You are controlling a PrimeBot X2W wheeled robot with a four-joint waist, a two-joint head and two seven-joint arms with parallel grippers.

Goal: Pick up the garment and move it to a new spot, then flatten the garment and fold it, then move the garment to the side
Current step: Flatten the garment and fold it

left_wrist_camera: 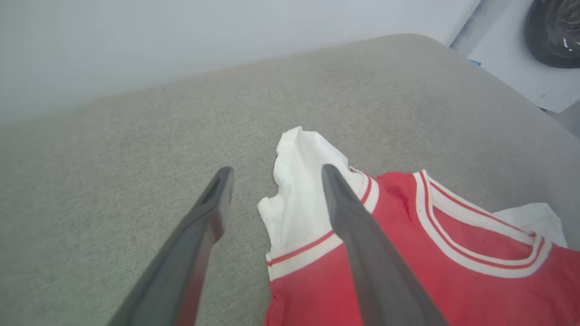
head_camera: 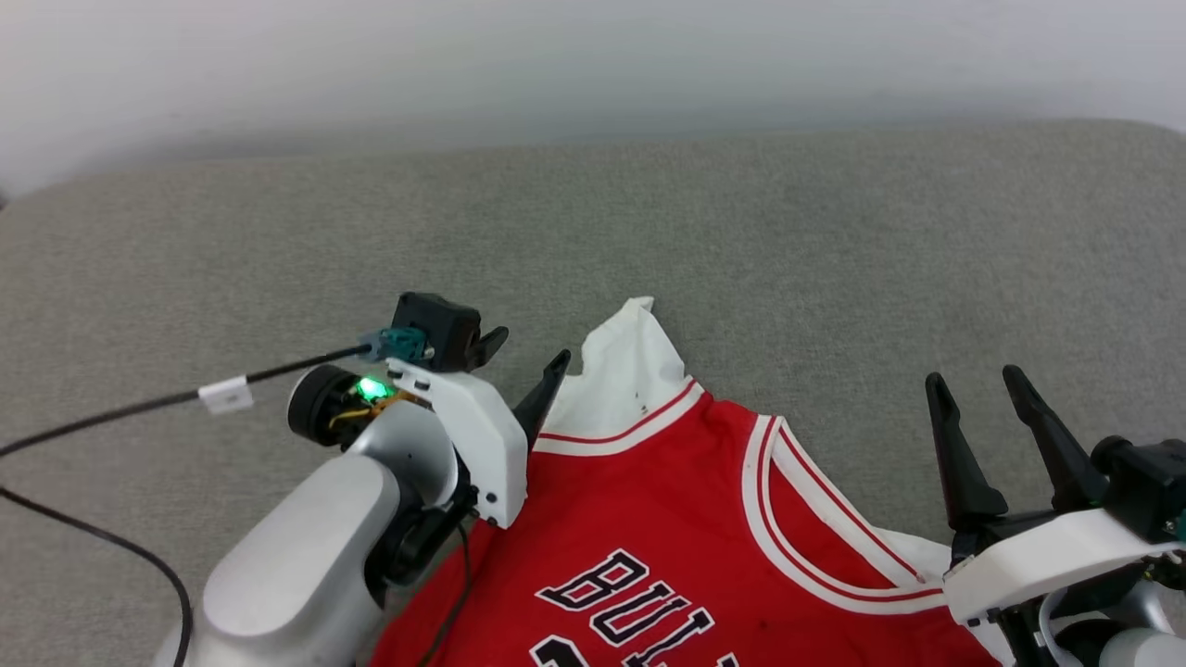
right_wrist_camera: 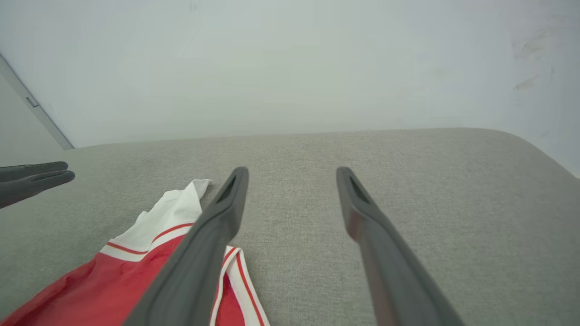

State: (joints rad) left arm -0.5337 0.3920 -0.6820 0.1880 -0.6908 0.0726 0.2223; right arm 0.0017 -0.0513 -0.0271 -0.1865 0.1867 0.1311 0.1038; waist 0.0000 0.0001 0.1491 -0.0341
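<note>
The garment is lying spread out on the gray upholstered surface right in front of the robot. Its collar points toward the wall, and the black lettering runs off the near edge of the head view. 1 white sleeve is bunched up and pokes out on the robot's left side. The left end effector sits just beside that sleeve with its 2 fingers spread apart and nothing between them. From its own wrist camera, 1 finger crosses over the sleeve trim and the other is over bare gray fabric. The right end effector is over by the other shoulder of the garment, its fingers also apart and empty. A black cable trails off the left arm across the surface.
</note>
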